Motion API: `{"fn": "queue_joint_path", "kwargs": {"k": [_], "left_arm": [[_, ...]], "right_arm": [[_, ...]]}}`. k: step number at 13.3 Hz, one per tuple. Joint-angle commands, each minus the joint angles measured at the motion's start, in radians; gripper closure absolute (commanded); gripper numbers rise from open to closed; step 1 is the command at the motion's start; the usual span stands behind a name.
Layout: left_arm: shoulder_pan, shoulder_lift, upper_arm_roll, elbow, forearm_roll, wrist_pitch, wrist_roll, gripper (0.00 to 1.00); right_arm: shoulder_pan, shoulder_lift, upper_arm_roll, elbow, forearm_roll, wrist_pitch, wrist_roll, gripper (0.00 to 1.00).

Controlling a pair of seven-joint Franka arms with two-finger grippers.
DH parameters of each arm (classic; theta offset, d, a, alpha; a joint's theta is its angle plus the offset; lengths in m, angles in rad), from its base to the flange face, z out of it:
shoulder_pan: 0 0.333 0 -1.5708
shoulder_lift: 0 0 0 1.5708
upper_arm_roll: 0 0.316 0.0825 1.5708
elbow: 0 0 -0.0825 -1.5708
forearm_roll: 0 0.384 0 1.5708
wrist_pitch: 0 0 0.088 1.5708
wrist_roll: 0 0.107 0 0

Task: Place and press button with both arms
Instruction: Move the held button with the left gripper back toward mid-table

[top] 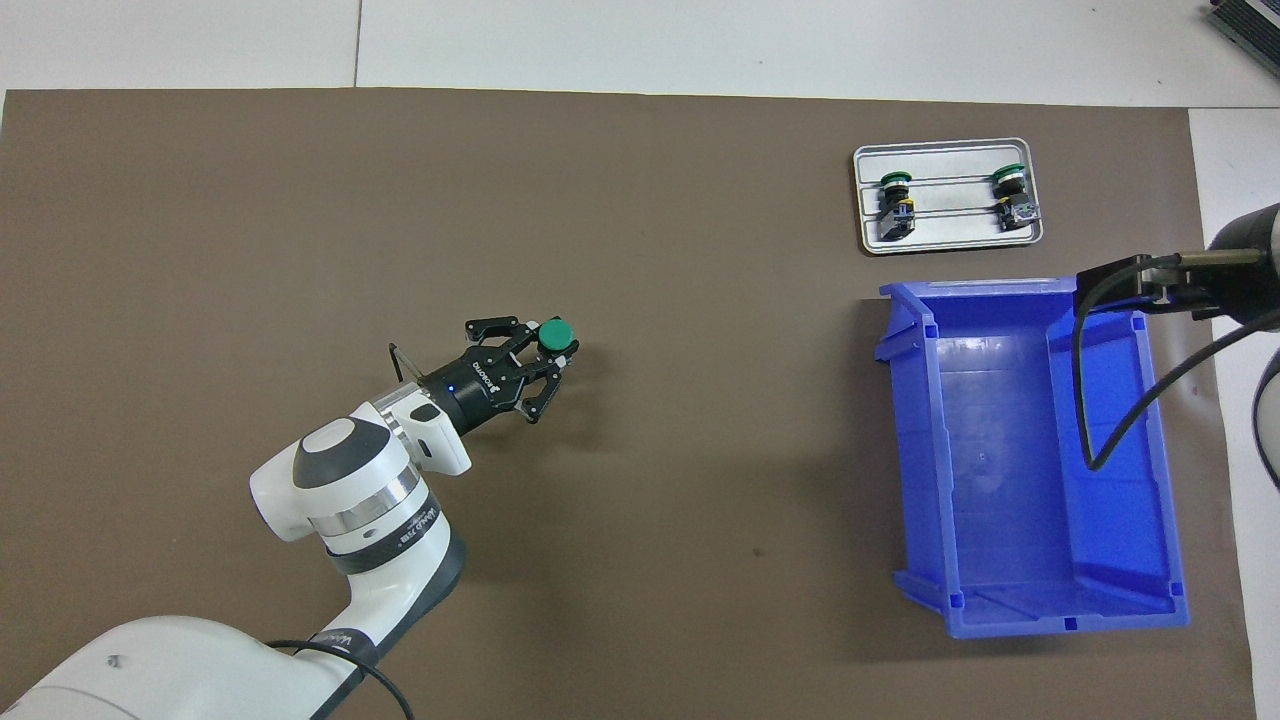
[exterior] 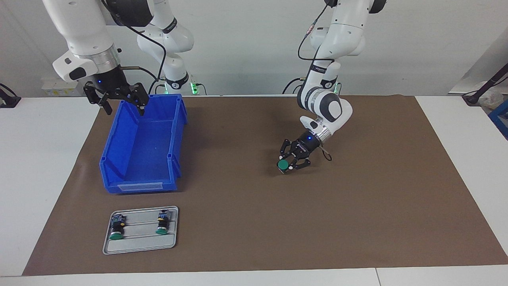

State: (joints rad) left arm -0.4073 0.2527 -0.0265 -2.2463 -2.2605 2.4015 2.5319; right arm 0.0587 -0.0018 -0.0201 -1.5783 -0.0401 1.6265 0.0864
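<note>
My left gripper (exterior: 286, 167) (top: 556, 350) is shut on a button (exterior: 283, 164) (top: 553, 336) with a green cap, held upright. It is low over the middle of the brown mat (exterior: 357, 206); I cannot tell whether the button's base touches the mat. My right gripper (exterior: 121, 104) hangs open and holds nothing, above the tray-side end of the blue bin (exterior: 115, 139). In the overhead view it shows near the edge. Two more buttons (exterior: 116, 228) (exterior: 162, 224) lie on their sides in a grey tray (exterior: 139, 246) (top: 950, 235).
The blue bin (top: 1160, 440) stands open-topped at the right arm's end of the mat. The grey tray lies farther from the robots than the bin. White table surface (exterior: 39, 178) borders the mat.
</note>
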Motion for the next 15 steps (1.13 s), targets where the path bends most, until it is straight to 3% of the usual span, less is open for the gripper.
{"fn": "queue_joint_path", "kwargs": {"k": [1,15], "left_arm": [[-0.039,-0.006,0.014,-0.029,-0.046,-0.068,0.039,1.00],[-0.111,-0.003,0.017,-0.078,-0.063,-0.031,0.053,1.00]], "right_arm": [[-0.010,-0.024,0.005,-0.025,0.003,-0.001,-0.008,0.00],[-0.010,-0.024,0.005,-0.026,0.003,-0.002,-0.008,0.00]]}}
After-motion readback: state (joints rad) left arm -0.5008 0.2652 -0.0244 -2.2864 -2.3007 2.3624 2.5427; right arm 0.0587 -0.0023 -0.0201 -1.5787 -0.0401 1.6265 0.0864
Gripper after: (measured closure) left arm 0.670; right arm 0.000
